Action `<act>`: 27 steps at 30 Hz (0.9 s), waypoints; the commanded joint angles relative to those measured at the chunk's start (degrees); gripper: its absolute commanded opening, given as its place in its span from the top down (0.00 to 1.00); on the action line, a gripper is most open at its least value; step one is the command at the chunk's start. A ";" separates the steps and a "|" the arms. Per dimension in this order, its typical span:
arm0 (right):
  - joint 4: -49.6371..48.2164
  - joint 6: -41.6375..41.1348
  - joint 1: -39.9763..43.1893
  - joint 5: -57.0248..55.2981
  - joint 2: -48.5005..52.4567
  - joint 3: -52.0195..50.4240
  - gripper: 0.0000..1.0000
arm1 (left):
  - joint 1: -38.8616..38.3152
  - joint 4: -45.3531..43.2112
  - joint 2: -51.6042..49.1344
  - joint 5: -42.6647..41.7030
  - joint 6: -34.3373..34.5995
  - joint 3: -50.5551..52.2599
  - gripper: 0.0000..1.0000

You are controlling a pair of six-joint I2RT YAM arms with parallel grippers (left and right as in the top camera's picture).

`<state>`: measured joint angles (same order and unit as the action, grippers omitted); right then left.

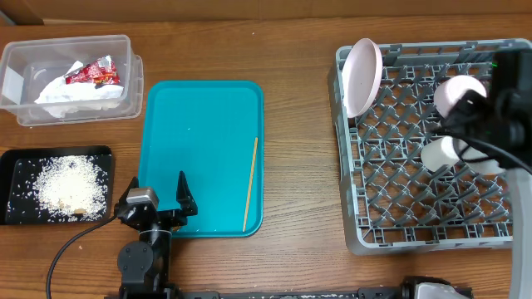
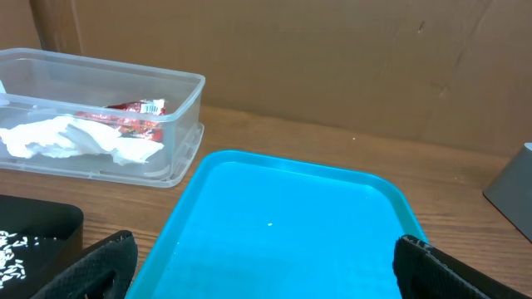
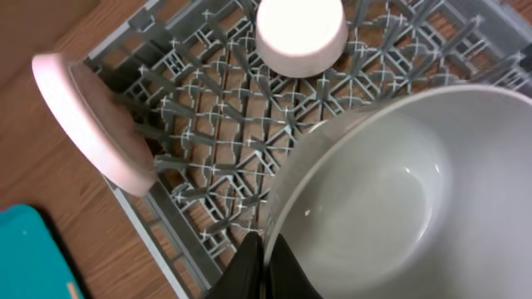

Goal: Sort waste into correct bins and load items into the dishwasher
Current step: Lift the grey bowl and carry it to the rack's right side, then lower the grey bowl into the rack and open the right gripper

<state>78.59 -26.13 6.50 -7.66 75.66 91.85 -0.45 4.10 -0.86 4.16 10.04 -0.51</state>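
Wooden table (image 1: 299, 50): left gripper (image 1: 158, 193) gapes wide and empty at the teal tray (image 1: 204, 141); right gripper (image 3: 264, 264) pinches the bowl (image 3: 382, 191) by its rim, seemingly just above the rack (image 3: 208, 133).

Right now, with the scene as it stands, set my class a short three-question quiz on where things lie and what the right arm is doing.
1. True or false: the wooden stick lies on the teal tray.
2. What is the right gripper shut on? A nothing; B the rim of the bowl; C the wooden stick.
3. Which container holds the rice?
Key: 1 true; 2 B; 3 the black tray.
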 commanded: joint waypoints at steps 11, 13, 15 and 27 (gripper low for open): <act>-24.37 8.44 29.38 38.42 -5.57 -15.39 0.96 | -0.24 -0.11 0.52 0.72 -1.27 0.24 0.00; -27.98 9.07 32.59 42.88 -4.17 -16.92 0.96 | -0.24 -0.11 0.52 0.70 -1.27 0.24 0.00; -31.69 9.05 35.34 46.66 -2.25 -18.84 0.96 | -0.24 -0.11 0.52 0.70 -1.27 0.24 0.00; -44.74 10.93 45.22 73.72 13.79 -23.93 0.96 | -0.24 -0.11 0.52 0.72 -1.27 0.24 0.00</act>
<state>34.13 -16.43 49.34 56.12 86.52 68.12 -0.45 4.12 -0.86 4.16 10.04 -0.51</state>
